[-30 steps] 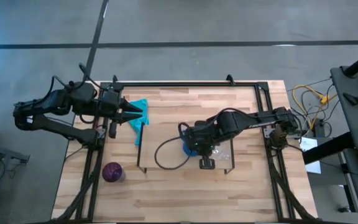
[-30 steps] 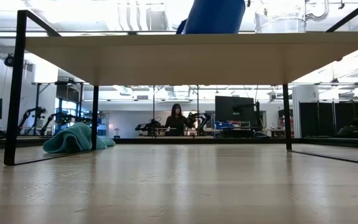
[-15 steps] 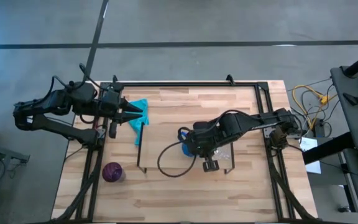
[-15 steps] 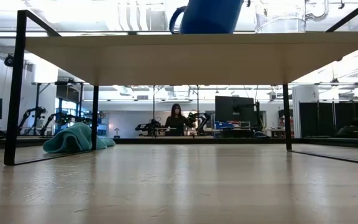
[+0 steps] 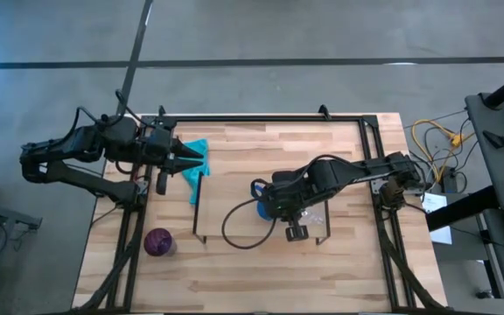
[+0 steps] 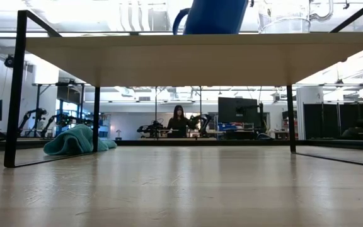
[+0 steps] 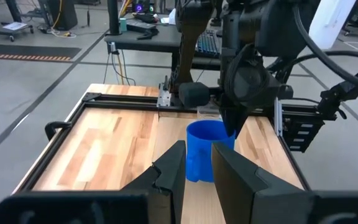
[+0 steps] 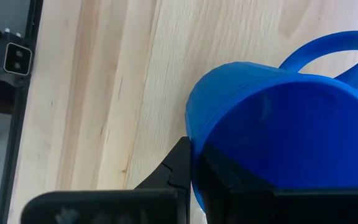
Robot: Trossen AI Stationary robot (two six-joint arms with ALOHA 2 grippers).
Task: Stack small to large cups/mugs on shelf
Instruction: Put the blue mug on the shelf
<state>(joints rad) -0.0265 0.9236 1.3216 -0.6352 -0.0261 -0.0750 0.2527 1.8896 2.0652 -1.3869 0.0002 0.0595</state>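
Note:
The blue mug is on the light-wood shelf, tilted in the low view, with its handle toward the table's left. My right gripper is above it and shut on it. The clear glass cup stands on the shelf to the mug's right. The purple cup stands on the tabletop near the left near corner. My left gripper waits at the table's left edge beside the teal cloth. Its fingers are slightly apart and touch nothing. My right gripper pinches the blue mug's wall at the rim, on the side away from the handle. One finger is outside and the other inside the mug. It comes from above. The mug is tilted; its foot is hidden in every view.
The shelf stands on thin black wire legs over the middle of the tabletop. A black cable loop hangs from the right arm over the shelf. The teal cloth lies by the far left. Black frame rails run along the table's edges.
My right gripper has turned and tipped the blue mug on the shelf: its handle has swung out toward the table's left and the mug now leans. Over the last half second it has kept still. The left arm has barely shifted.

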